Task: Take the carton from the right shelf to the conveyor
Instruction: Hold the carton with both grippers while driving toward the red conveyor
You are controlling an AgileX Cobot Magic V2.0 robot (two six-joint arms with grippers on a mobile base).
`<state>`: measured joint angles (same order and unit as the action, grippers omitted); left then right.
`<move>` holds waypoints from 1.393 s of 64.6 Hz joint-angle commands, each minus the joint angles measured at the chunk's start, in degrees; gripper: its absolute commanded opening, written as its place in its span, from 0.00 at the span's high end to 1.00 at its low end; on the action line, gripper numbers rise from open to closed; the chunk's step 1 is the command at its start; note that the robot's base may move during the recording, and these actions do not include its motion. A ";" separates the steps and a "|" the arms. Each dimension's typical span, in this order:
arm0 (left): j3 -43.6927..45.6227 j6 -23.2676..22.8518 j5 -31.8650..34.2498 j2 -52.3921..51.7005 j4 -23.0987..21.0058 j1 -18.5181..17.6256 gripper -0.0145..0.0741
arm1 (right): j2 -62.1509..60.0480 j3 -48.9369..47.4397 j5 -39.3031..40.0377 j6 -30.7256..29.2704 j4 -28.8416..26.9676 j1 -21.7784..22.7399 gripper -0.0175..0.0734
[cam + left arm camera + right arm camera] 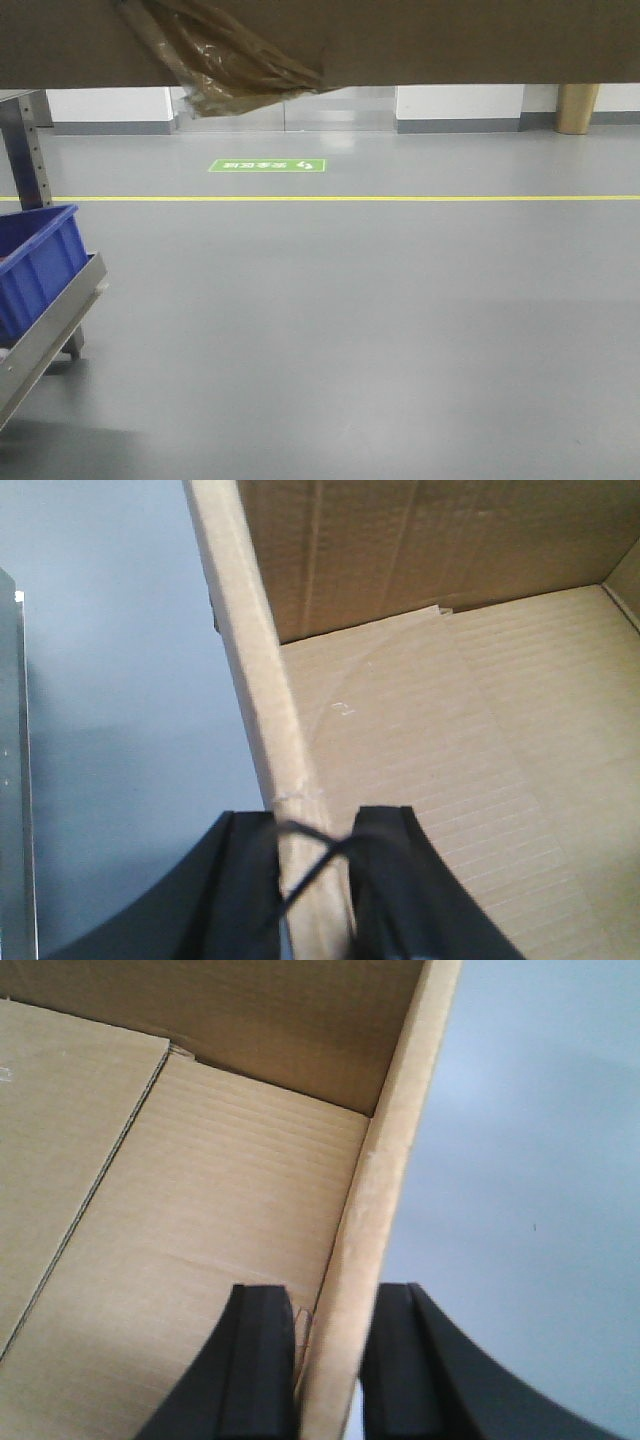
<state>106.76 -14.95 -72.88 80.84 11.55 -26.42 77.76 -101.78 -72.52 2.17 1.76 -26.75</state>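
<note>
Left gripper: closed down to the thickness of one cardboard wall. One black finger sits inside the carton and the other outside, both pressed against the wall. A thin black cable crosses the wall edge between them. The box floor spreads ahead of this hand and to its inner side, and bare grey floor lies to its outer side.

Right gripper: I note the same grip on the opposite wall, pinched between the two fingers, with the box interior on the inner side.

On the front camera, the carton's underside spans the top of the view, clear of the ground, and a tuft of amber tape hangs from it. The steel shelf, carrying a blue bin, stands low at the left, well apart from the held carton.
</note>
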 commanded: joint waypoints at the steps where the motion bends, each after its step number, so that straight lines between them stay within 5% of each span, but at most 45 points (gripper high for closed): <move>1: 0.69 1.21 3.35 -0.55 -3.30 -0.81 0.85 | -0.16 -0.10 2.56 -0.67 -0.84 -0.14 0.88; 40: 0.69 1.21 3.47 -0.55 -2.34 -0.81 0.85 | -0.16 -0.10 3.17 -0.67 -0.84 -0.14 0.88; 90: 0.69 1.21 3.47 -0.55 -1.70 -0.81 0.85 | -0.16 -0.10 19.59 -0.67 -0.84 -0.14 0.88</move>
<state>106.76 -14.88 -71.90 80.84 14.42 -26.42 77.87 -101.55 -59.61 1.80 1.96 -26.75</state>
